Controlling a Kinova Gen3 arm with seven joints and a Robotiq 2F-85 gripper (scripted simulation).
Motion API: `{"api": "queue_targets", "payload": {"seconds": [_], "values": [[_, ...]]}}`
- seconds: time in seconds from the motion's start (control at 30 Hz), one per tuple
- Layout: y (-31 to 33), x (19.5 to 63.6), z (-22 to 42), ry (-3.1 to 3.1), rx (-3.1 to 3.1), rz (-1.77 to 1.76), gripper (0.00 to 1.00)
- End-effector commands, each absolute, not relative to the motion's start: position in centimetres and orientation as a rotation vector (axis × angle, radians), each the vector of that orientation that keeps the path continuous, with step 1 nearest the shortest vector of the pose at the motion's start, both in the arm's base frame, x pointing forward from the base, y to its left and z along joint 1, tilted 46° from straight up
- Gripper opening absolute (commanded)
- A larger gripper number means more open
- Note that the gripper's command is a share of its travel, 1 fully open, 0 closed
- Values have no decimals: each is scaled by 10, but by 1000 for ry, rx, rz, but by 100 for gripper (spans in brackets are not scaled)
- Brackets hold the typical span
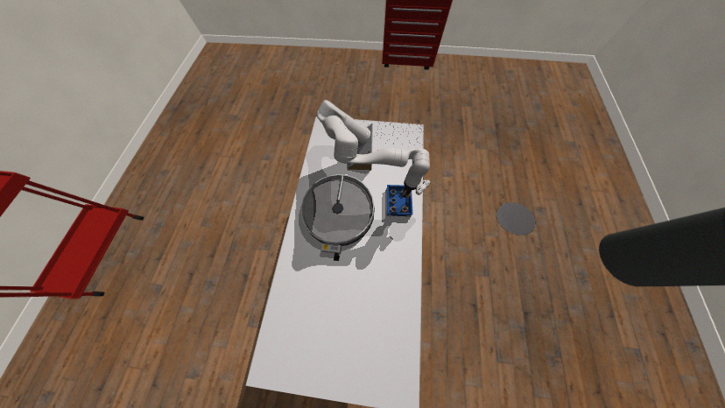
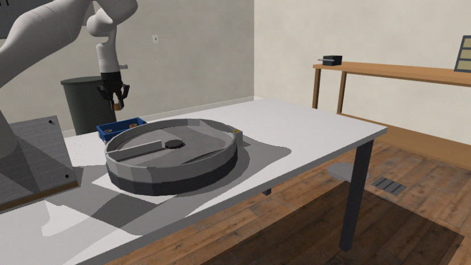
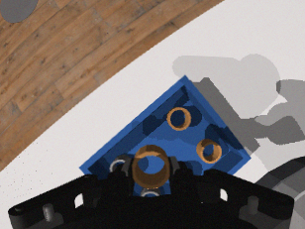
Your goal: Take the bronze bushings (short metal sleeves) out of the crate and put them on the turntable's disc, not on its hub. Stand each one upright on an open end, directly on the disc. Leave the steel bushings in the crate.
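A bronze bushing [image 3: 152, 166] is clamped between the fingers of the gripper [image 2: 115, 104], which is held well above the crate [image 2: 120, 125]; the bushing is seen upright, open end up, in the wrist view. Two more bronze bushings [image 3: 179, 118] are left in the crate (steel ones are partly hidden under the gripper and cannot be counted). In the top view, the crate lies at three o'clock of the turntable [image 1: 310, 219], just beside its rim. The disc [image 2: 194, 136] is bare of bushings; the hub [image 2: 174, 143] sits at its centre, and a radial bar [image 2: 138, 148] runs from the hub to the rim. The carry to the disc is judged to be the step in hand. Several faults are possible from here. The bushing could strike the raised rim if the transfer is made too low. A grip on a smooth round sleeve could slip, leaving it tilted. A release over the hub or the bar would be a wrong placement. A release from too high could tip the bushing onto its side.
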State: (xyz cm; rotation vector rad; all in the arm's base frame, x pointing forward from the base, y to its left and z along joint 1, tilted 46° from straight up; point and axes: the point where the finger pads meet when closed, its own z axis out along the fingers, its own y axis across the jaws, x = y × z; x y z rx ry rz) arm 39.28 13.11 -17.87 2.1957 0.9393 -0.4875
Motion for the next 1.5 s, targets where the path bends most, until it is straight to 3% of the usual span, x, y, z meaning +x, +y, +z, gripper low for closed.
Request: {"api": "queue_targets", "payload": {"seconds": [0.0, 0.97, 1.47], "values": [[131, 393, -177, 940, 2197, -485, 0], [79, 384, -122, 940, 2197, -485, 0], [2, 370, -41, 940, 2197, -485, 0]]}}
